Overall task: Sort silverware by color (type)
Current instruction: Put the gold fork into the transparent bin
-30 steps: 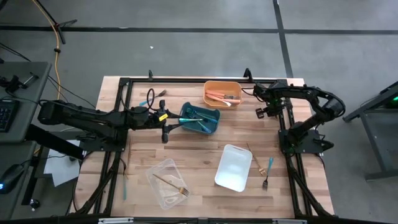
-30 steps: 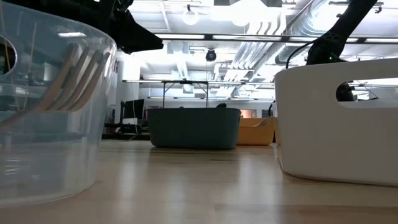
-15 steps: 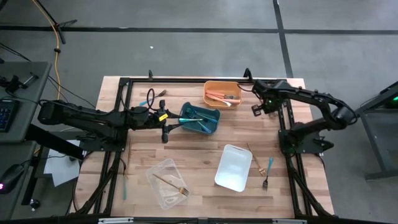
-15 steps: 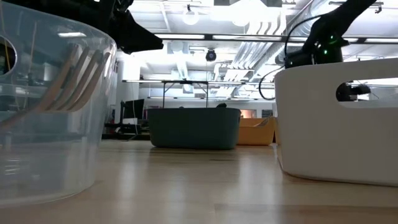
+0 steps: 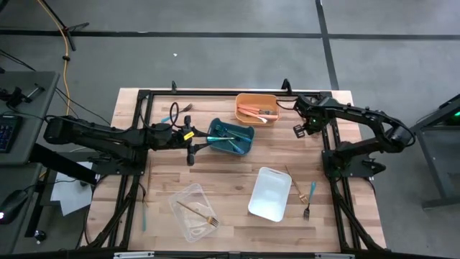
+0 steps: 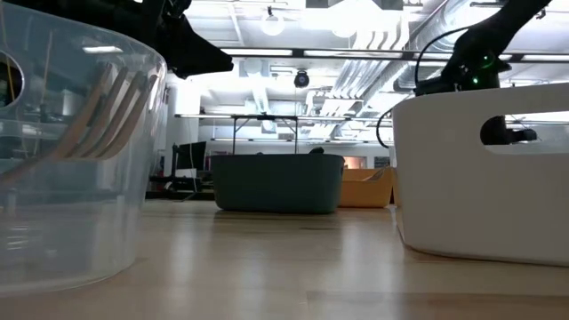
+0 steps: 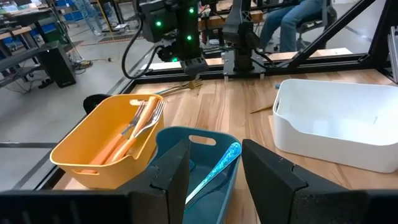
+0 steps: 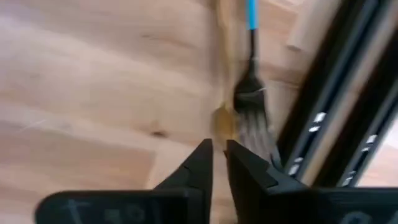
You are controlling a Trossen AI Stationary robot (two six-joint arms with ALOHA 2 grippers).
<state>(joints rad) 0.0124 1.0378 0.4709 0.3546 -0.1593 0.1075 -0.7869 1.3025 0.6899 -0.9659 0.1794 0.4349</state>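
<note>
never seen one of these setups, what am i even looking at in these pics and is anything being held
It is a robot with two dark arms working at a wooden table. One picture looks straight down from overhead, one looks level across the tabletop, and two come from cameras on the arms' wrists.

On the table stand four bins: an orange bin with salmon-handled cutlery, a teal bin with teal pieces, a clear bin with a gold fork, and a white bin. A few loose pieces lie beside the white one.

The left gripper sits beside the teal bin, fingers apart, holding nothing. The right gripper hangs right of the orange bin, fingers nearly together; nothing shows between them.
</note>
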